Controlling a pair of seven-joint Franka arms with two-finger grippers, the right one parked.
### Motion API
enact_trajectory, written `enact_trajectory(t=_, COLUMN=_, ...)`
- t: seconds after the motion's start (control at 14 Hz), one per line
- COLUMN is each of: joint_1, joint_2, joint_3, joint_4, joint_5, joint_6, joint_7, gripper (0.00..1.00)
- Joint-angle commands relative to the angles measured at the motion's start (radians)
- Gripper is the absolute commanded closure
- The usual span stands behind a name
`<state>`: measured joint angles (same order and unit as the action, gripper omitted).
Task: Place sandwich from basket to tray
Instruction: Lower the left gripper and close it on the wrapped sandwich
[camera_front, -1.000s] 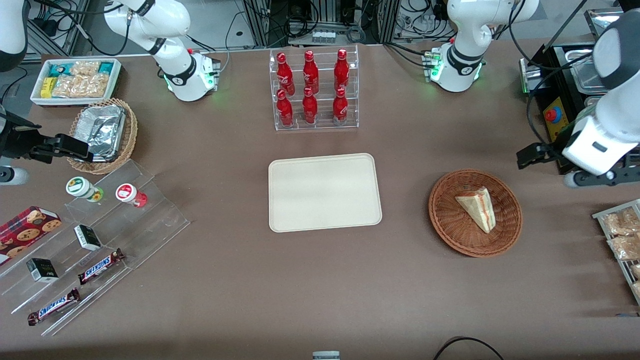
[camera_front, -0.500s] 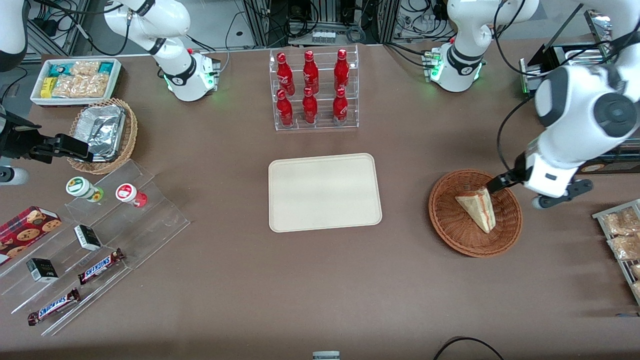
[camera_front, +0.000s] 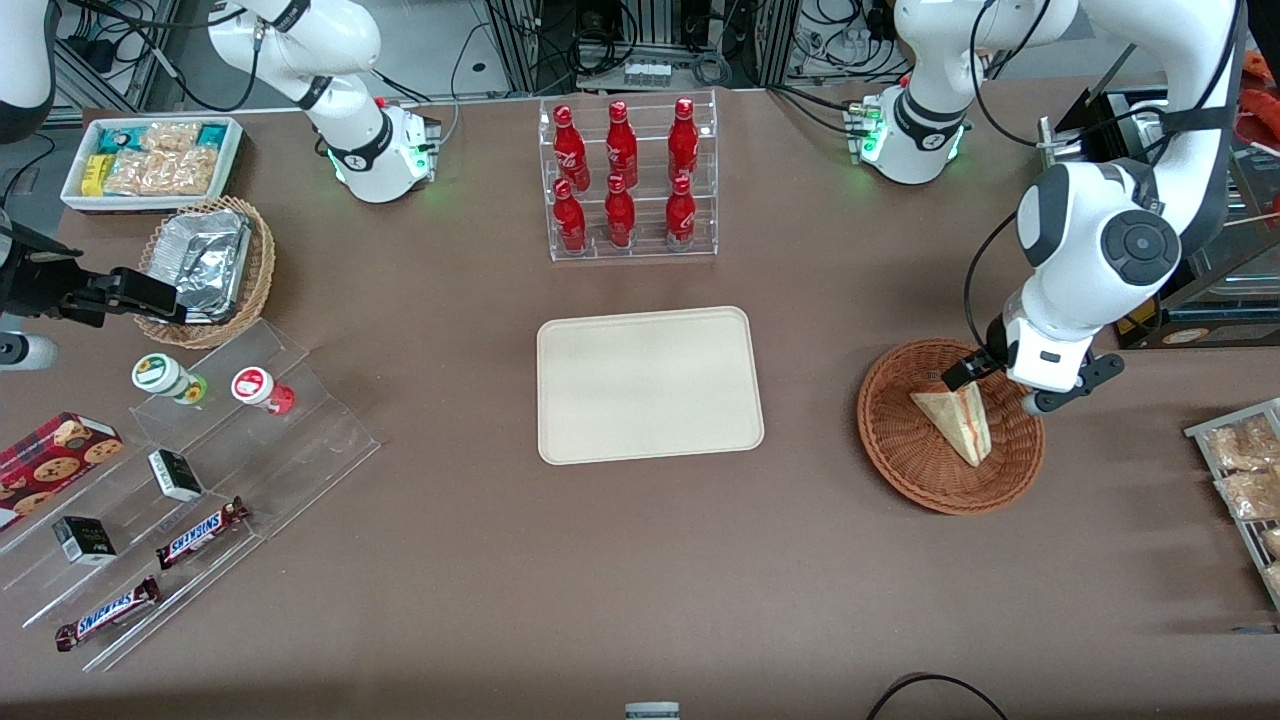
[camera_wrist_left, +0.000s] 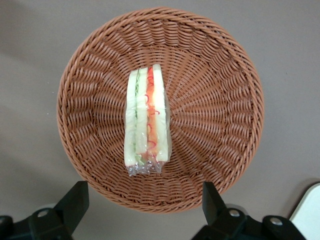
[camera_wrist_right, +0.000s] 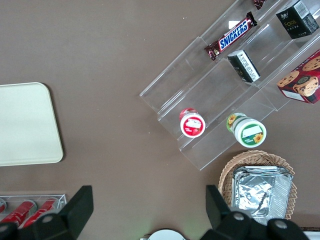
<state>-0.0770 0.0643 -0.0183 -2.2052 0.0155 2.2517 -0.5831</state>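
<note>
One triangular sandwich wedge (camera_wrist_left: 146, 120) of pale bread, red-orange and green layers showing, lies in the round reddish-brown wicker basket (camera_wrist_left: 220, 115); the left arm's gripper (camera_wrist_left: 142, 202) hovers above, fingers spread.

1. A brown table (camera_front: 480, 580) carries everything.
2. A flat cream-beige rectangular tray (camera_front: 648, 384) lies at its middle.
3. A round reddish-brown wicker basket (camera_front: 905, 460) sits toward the working arm's end; the left arm's gripper (camera_front: 985, 385) hangs above it, fingers spread.
4. A clear acrylic rack of red bottles (camera_front: 628, 180) stands farther from the front camera than the tray.
5. A clear stepped acrylic stand (camera_front: 300, 440), a lighter wicker basket (camera_front: 262, 262) and a white bin of snack packs (camera_front: 152, 160) sit toward the parked arm's end.
</note>
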Motion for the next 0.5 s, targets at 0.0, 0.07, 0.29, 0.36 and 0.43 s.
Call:
enact_trajectory(t=0.0, joint_1=0.011, joint_2=0.032, joint_3=0.004, joint_4=-0.013, joint_5=0.017, joint_6=0.063, joint_7=-0.027, gripper=0.00)
enact_trajectory(t=0.07, joint_1=0.013, joint_2=0.052, joint_3=0.006, joint_4=-0.013, joint_5=0.017, joint_6=0.081, joint_7=-0.027, gripper=0.00)
enact_trajectory(t=0.29, joint_1=0.020, joint_2=0.097, joint_3=0.004, joint_4=-0.013, joint_5=0.017, joint_6=0.135, joint_7=-0.047, gripper=0.00)
enact_trajectory(t=0.36, joint_1=0.020, joint_2=0.106, joint_3=0.004, joint_4=-0.013, joint_5=0.017, joint_6=0.141, joint_7=-0.050, gripper=0.00)
enact_trajectory(t=0.43, joint_1=0.020, joint_2=0.109, joint_3=0.004, joint_4=-0.013, joint_5=0.017, joint_6=0.143, joint_7=-0.049, gripper=0.00)
